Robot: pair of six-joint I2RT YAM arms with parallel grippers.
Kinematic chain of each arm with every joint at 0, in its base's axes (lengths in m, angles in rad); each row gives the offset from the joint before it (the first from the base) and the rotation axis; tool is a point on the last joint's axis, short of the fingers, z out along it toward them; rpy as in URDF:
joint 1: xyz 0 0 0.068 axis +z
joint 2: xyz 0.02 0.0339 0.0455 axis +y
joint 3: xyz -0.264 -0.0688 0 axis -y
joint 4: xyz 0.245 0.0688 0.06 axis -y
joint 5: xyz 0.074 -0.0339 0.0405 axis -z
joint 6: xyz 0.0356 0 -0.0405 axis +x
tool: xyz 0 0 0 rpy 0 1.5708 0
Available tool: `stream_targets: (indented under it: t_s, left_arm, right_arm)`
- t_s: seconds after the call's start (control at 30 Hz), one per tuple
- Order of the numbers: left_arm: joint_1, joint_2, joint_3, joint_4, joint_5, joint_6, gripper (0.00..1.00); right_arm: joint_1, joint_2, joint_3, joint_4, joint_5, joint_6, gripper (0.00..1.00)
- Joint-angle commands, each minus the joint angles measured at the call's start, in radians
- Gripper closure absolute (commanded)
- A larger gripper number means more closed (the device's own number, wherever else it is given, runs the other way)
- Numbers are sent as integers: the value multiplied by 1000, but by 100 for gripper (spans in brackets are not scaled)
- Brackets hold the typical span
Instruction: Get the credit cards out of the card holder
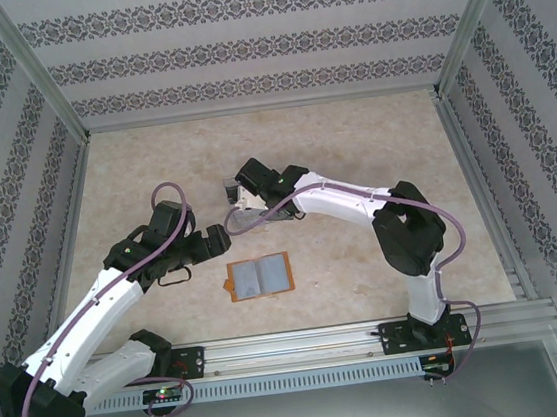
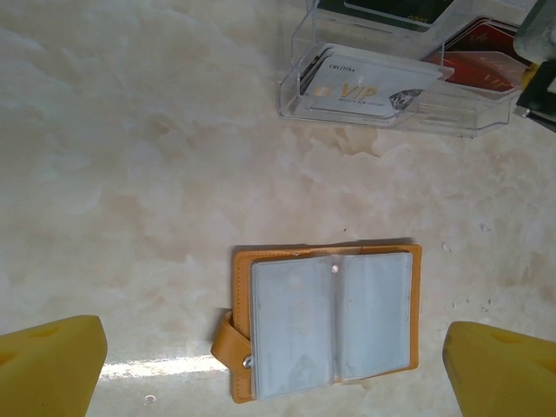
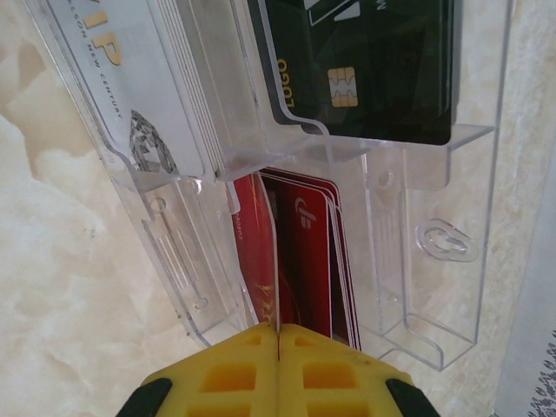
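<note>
From where I stand, the card holder (image 1: 258,276) lies open flat on the marbled table (image 2: 130,174), near the front edge and between the two arms. Its grey-blue sleeves face up and its snap tab sticks out on one side. I cannot tell whether any card is left inside those sleeves.

The left gripper (image 2: 278,365) hangs above and to the left of it with its yellow fingers spread wide and nothing between them.

Just beyond the holder, the right gripper (image 3: 276,343) is over the clear plastic tray (image 3: 434,287). Its jaws are pressed together, and a red card (image 3: 254,252) runs edge-on straight into the seam between them, so it looks pinched there. The card points into the compartment where a stack of red cards (image 3: 317,261) already lies. A white VIP card (image 2: 365,87) and a black chip card (image 3: 365,69) sit in the neighbouring slots.

So the step in hand looks like dropping this red card onto its stack. To do it well, I would:
- keep the card inside that compartment's walls, because the divider beside it is close
- tip the card flatter before letting go, so it slides down rather than standing on edge or bouncing out
- open the jaws only a little, then lift straight up

The left gripper should stay off the sleeves meanwhile, so the holder does not shift.
</note>
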Motion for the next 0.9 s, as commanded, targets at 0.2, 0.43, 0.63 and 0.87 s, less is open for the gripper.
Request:
stream_targets:
  t_s: [0.2, 0.43, 0.63, 0.87]
  left_arm:
    - [15, -22, -7, -26, -1, -10, 0]
    - [16, -23, -9, -24, -1, -11, 0]
    - [20, -22, -10, -22, -1, -14, 0]
    - [21, -23, -8, -23, -2, -18, 0]
  right_arm:
    - [-11, -9, -21, 22, 37, -79, 100]
    - [-2, -52, -42, 10, 56, -154, 100]
    - [10, -67, -55, 24, 72, -192, 100]
    - [-2, -49, -81, 91, 67, -226, 100]
